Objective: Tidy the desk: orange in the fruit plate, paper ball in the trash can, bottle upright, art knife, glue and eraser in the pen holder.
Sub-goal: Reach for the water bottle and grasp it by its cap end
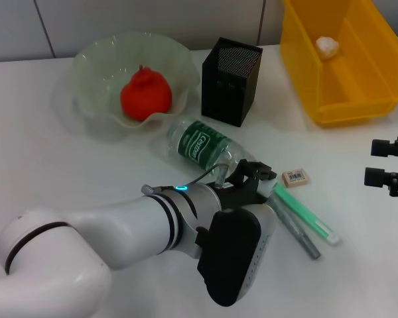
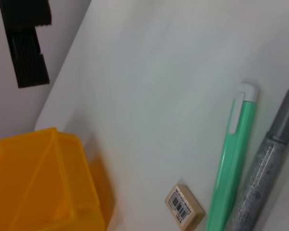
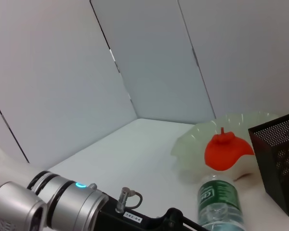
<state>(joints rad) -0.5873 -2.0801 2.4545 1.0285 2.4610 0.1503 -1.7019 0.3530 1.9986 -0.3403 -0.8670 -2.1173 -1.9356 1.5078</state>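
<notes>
Left gripper (image 1: 252, 173), frame centre, covers the lying bottle's (image 1: 200, 146) cap end; grip state can't be told. Right gripper (image 1: 388, 162) cut off at right edge, fingers apart, holding nothing. Orange (image 1: 146, 95) in fruit plate (image 1: 96, 63), upper left.

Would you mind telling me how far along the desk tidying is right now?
Done: the orange sits in the fruit plate, and a paper ball lies in the trash can. In hand: the left gripper is by the lying bottle. Left: the bottle, eraser, green pen-shaped tool and grey stick outside the pen holder. The right gripper waits aside.
</notes>
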